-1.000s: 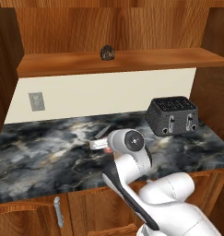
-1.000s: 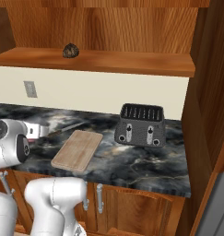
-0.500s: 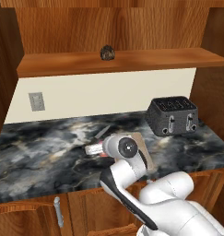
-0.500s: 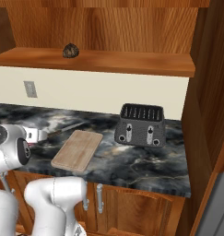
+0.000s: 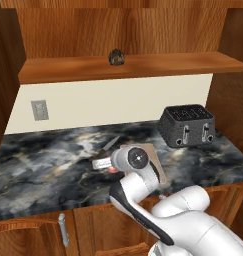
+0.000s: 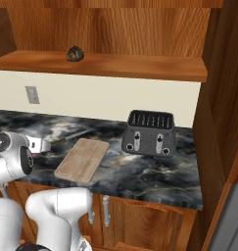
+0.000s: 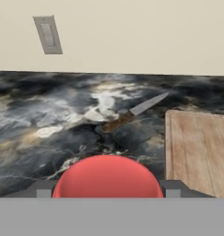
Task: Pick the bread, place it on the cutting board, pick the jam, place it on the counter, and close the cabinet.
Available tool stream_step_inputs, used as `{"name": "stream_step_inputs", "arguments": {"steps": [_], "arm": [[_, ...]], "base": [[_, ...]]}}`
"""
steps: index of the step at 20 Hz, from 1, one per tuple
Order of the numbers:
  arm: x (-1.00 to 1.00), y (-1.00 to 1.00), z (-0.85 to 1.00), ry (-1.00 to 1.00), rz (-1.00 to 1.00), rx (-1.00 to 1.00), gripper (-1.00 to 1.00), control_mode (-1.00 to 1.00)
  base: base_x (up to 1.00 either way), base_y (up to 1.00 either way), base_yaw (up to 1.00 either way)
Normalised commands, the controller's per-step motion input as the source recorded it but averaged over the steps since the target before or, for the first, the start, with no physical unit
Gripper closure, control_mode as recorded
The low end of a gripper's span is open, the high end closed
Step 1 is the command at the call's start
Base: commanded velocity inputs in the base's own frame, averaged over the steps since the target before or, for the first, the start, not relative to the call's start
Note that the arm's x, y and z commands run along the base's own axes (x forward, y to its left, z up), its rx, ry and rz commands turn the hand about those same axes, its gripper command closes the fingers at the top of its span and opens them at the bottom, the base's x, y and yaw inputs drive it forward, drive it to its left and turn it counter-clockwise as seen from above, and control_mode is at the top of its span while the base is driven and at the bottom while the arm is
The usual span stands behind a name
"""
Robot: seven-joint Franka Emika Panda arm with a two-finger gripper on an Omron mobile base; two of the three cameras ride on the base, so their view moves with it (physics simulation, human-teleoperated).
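The jam [image 7: 107, 176], a red jar, sits clamped between the fingers of the gripper [image 5: 104, 164] low over the dark marble counter [image 5: 38, 165], just left of the cutting board [image 7: 198, 152]. A knife [image 7: 134, 112] lies on the counter beyond it, near the board's far left corner. The bread [image 5: 116, 57] rests on the cabinet [image 5: 128, 67] shelf above. A black toaster [image 5: 187, 125] stands to the right.
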Motion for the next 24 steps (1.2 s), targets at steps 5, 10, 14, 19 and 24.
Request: {"name": "stream_step_inputs", "arguments": {"steps": [5,10,14,19,24], "arm": [[0.0,0.05,-0.25,0.01,0.0,0.0,1.0,-1.0],[0.08,0.08,-0.31,0.0,0.0,0.0,1.0,-1.0],[0.17,0.03,-0.21,0.0,0.0,0.0,1.0,-1.0],[0.22,0.01,-0.12,0.0,0.0,0.0,1.0,-1.0],[0.2,0.05,-0.12,0.0,0.0,0.0,1.0,-1.0]], "base": [[0.0,0.0,0.0],[0.0,0.0,0.0],[0.0,0.0,0.0],[0.0,0.0,0.0],[0.0,0.0,0.0]]}}
